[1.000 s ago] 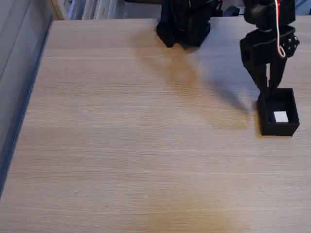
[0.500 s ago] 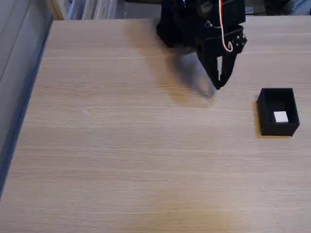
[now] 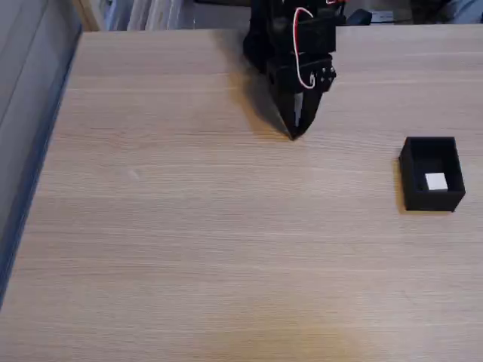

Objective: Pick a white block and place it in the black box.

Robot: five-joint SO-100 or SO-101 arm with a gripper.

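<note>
The black box (image 3: 410, 175) stands on the wooden table near the right edge of the fixed view. Inside it lies the white block (image 3: 435, 182), resting on the box floor. My gripper (image 3: 296, 133) hangs point-down near the arm's base at the top centre, well to the left of the box. Its fingers come together at the tip with nothing between them.
The arm's black base (image 3: 272, 38) sits at the table's far edge. A grey wall panel (image 3: 23, 90) runs along the table's left side. Shelving clutter shows beyond the far edge.
The arm swung left from just above the box to in front of its base. The white block stays in the box, which has not moved.
</note>
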